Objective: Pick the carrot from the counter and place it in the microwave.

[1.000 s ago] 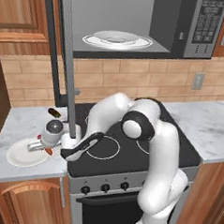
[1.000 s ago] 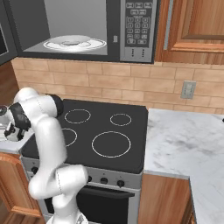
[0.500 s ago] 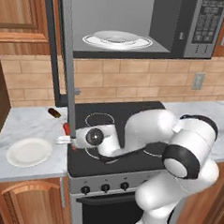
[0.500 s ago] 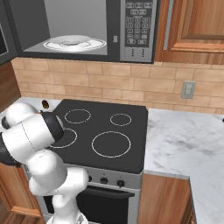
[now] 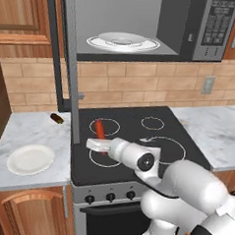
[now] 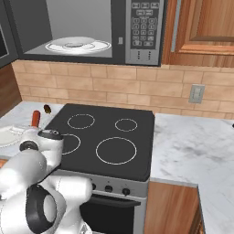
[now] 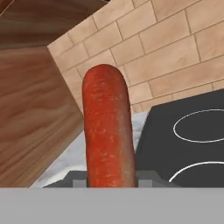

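Two-finger gripper (image 5: pixel 99 144) is clamping the small red-orange tapered carrot (image 5: pixel 100 131), which is sticking up between the jaws. Risk: carrot striking the open grey-black microwave (image 5: pixel 145 22) frame overhead during lift, twisting loose.

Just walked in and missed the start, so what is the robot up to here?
The robot's pincer is shut on the carrot, holding it upright above the left side of the black stove top, off the counter. The microwave above stands open, the plate on its glass turntable bare, so the carrot is not yet in. A white plate and a small dark brown item sit on the counter to the left.
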You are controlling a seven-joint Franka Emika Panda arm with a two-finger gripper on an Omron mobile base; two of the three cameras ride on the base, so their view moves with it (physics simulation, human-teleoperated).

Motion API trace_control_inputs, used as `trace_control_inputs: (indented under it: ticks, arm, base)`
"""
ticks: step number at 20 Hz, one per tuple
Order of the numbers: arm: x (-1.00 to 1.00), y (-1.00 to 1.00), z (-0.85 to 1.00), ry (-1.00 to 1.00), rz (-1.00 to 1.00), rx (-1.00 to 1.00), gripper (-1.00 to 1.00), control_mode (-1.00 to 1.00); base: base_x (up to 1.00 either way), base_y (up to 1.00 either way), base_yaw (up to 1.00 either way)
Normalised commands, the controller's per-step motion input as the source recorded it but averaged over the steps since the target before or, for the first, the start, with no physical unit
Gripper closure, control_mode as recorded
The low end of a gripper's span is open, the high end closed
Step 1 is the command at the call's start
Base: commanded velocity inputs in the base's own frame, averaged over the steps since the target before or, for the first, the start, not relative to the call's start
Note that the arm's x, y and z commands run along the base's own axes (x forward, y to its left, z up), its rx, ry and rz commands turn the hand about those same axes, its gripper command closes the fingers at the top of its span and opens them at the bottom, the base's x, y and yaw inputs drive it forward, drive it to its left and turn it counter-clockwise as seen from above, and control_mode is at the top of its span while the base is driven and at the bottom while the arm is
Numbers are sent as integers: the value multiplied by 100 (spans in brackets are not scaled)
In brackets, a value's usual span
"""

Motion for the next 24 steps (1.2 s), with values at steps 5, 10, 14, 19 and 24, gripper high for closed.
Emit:
trace_control_inputs:
  ticks: [5, 10, 14, 19, 24]
  arm:
    - [-6, -52, 100, 14, -6, 1, 100, -100]
    - [-56, -44, 100, 19, -6, 0, 100, -100]
    - [-45, -34, 100, 29, -9, -2, 100, -100]
    - [-42, -36, 100, 33, -8, -9, 100, -100]
    - [-40, -28, 100, 28, -14, -18, 100, -100]
  base:
    - [0, 0, 0]
    - [0, 0, 0]
    - [0, 0, 0]
    - [0, 0, 0]
    - [0, 0, 0]
